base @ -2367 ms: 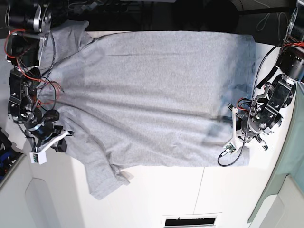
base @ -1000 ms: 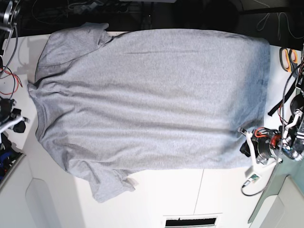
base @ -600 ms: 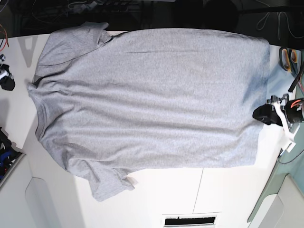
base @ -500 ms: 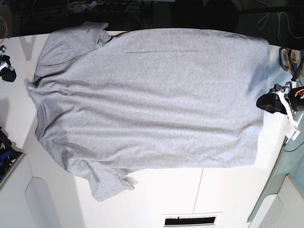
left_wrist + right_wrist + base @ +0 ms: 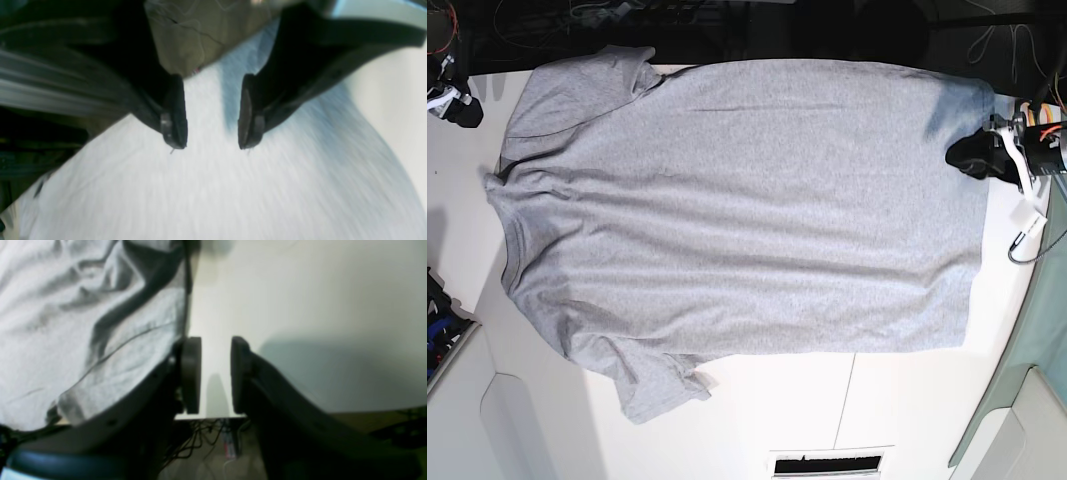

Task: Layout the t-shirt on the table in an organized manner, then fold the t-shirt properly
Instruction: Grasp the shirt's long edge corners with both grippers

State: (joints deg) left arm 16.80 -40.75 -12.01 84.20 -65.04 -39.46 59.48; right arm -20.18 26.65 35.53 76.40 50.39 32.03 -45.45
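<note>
Lying flat on the table, the t-shirt runs its long axis across the base view — collar toward the right gripper, hem toward the left gripper. The left gripper hangs at the hem's far corner, the nearer of the two, jaws parted and empty. The right gripper waits just off the sleeve, likewise parted and empty.
</note>
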